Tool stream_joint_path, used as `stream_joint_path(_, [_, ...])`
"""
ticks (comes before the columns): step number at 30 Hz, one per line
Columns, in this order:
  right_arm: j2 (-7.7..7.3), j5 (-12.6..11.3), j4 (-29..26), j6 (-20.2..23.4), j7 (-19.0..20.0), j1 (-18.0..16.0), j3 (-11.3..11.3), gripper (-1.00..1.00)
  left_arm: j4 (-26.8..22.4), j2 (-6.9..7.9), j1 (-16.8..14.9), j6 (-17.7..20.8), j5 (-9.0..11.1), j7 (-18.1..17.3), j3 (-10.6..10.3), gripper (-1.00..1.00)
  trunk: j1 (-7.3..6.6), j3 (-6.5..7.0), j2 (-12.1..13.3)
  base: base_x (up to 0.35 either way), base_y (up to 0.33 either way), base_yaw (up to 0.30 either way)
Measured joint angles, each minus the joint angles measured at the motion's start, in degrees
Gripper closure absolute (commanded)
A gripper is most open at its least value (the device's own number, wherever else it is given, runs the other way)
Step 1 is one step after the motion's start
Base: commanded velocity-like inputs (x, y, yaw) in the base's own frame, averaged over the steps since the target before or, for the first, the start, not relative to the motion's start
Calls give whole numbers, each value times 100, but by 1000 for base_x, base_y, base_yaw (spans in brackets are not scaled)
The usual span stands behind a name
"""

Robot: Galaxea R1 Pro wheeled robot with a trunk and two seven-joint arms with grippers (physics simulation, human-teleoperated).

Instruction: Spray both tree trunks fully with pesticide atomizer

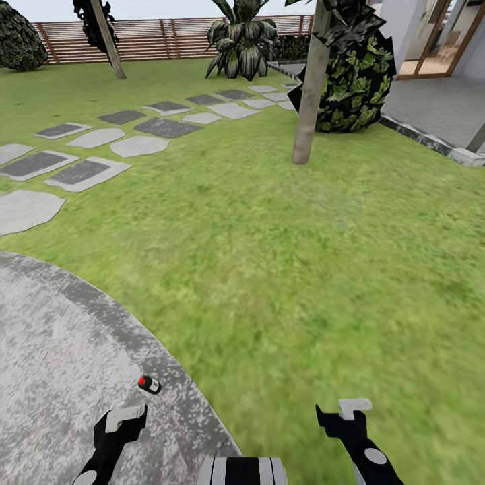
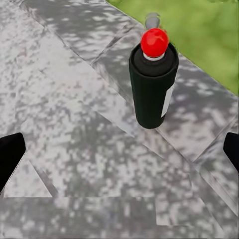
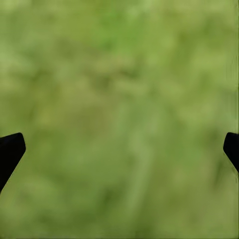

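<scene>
Pesticide atomizer (image 1: 149, 384) stands upright on the grey stone paving (image 1: 60, 350) at lower left of the head view, just ahead of the left gripper (image 1: 125, 419) and clear of it. Judged a light, rigid, smooth-walled black can with a red nozzle cap (image 2: 154, 42); likely to tip if nudged, so grasp across the mid-body below the cap. Left gripper spread wide, holding and touching nothing. Right gripper (image 1: 345, 412), lower right, hangs over the grass (image 1: 303, 269), likewise spread and empty. Nearer tree trunk (image 1: 308, 101) stands upper right
</scene>
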Motion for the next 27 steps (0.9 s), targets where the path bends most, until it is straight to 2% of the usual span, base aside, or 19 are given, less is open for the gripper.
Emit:
stream_joint_path(17, [-10, 4, 0, -15, 1, -1, 1, -100, 4, -19, 0, -6, 0, 0, -1, -100, 2, -1, 0, 80, -15, 0])
stream_joint_path(21, [-24, 4, 5, -513, -2, 0, -11, -100, 4, -29, 0, -17, 0, 0, 3, -100, 3, -1, 0, 6, -2, 0])
stream_joint_path(25, [-21, -5, -12, -1199, 1, 0, -17, -100, 4, -34, 0, -28, -2, 0, -2, -100, 3, -1, 0, 1, 0, 0])
stream_joint_path(27, [-20, -8, -75, -1274, 1, 0, -21, -100, 4, -35, 0, -26, -2, 0, -3, -100, 3, -1, 0, 0, 0, 0])
